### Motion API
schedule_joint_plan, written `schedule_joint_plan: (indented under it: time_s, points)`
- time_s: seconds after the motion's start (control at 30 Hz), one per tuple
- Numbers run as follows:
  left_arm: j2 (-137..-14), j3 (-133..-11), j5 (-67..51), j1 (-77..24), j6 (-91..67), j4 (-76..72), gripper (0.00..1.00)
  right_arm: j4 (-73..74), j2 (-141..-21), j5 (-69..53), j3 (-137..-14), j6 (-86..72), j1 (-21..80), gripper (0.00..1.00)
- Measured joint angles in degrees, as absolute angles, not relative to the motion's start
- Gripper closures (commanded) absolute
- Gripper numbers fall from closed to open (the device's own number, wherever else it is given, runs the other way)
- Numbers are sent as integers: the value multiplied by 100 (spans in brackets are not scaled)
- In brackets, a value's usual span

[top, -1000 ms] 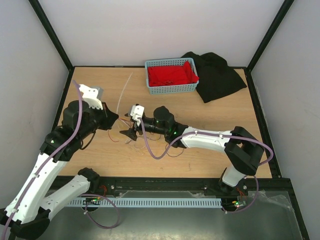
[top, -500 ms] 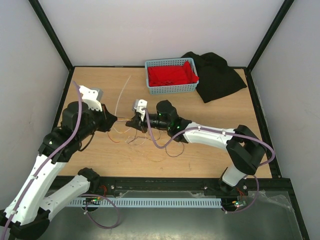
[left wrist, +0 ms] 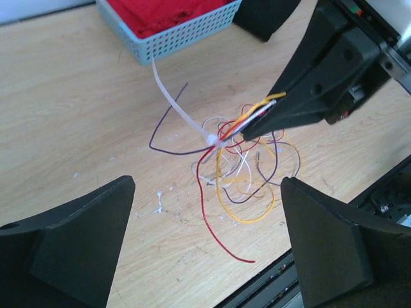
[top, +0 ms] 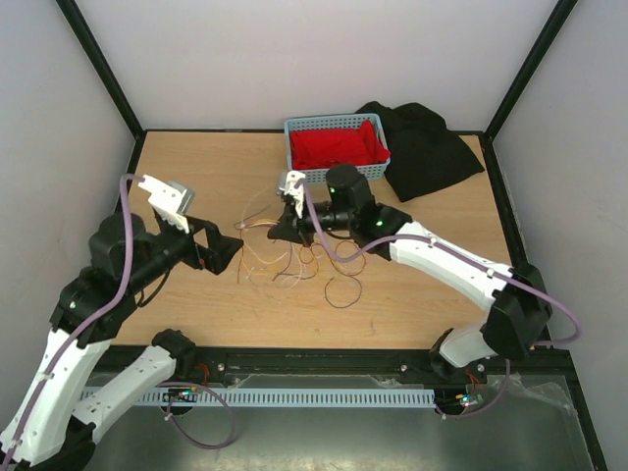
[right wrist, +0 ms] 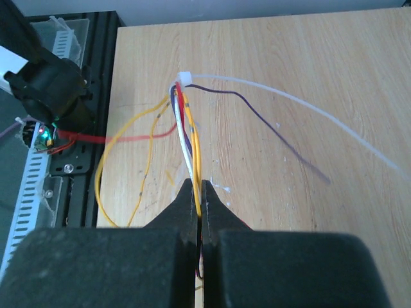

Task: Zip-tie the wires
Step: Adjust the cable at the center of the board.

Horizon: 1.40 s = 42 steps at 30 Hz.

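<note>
The wires (right wrist: 191, 138), thin yellow, white, red and purple strands, run as one bundle into my right gripper (right wrist: 197, 187), which is shut on them. The whitish zip tie (right wrist: 292, 102) circles the bundle just past the fingertips, with its head (right wrist: 185, 78) on the strands and its tail trailing off to the right. From the left wrist view, the zip tie (left wrist: 176, 106) and wires (left wrist: 247, 117) hang from the right gripper (left wrist: 252, 131) above the table. My left gripper (left wrist: 207, 212) stands open beside them, holding nothing. From above, the wires (top: 285, 260) dangle between the left gripper (top: 224, 251) and the right gripper (top: 279, 229).
A blue basket (top: 339, 172) with a red cloth (top: 339, 145) sits at the back of the table, and a black cloth (top: 427, 147) lies to its right. The black rail (top: 324, 361) along the table's near edge is well away from the left gripper.
My right gripper shut on the wires and carried them up and toward the back right. My left gripper let go, opened wide and rose a little.
</note>
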<state>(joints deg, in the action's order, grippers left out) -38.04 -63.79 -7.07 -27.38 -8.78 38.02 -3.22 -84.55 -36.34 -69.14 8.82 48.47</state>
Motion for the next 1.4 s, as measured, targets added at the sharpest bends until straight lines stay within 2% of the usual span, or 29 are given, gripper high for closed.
schedule_joint_plan:
  time_s: [0.23, 0.43, 0.7, 0.83, 1.27, 1.4]
  points:
    - [-3308, -6392, -1050, -2738, -351, 3649, 1, 145, -8027, -3953, -6912, 729, 4270, 100]
    - [-3253, -6281, -1879, -2738, -163, 3402, 1, 314, -7819, -4176, -6912, 539, 4125, 100]
    - [-3177, -4987, -2403, -2740, -292, 1953, 1, 353, -7599, -4571, -6912, 84, 4110, 100]
    - [-3426, -4709, -2480, -2740, -401, 1262, 3, 357, -7557, -4748, -6910, -128, 4108, 100]
    - [-4150, -4661, -3111, -2742, -607, -123, 27, 375, -7428, -4890, -6810, -305, 4097, 100]
    - [-4285, -4659, -3256, -2742, -617, -145, 40, 346, -7428, -4886, -6775, -373, 4097, 100]
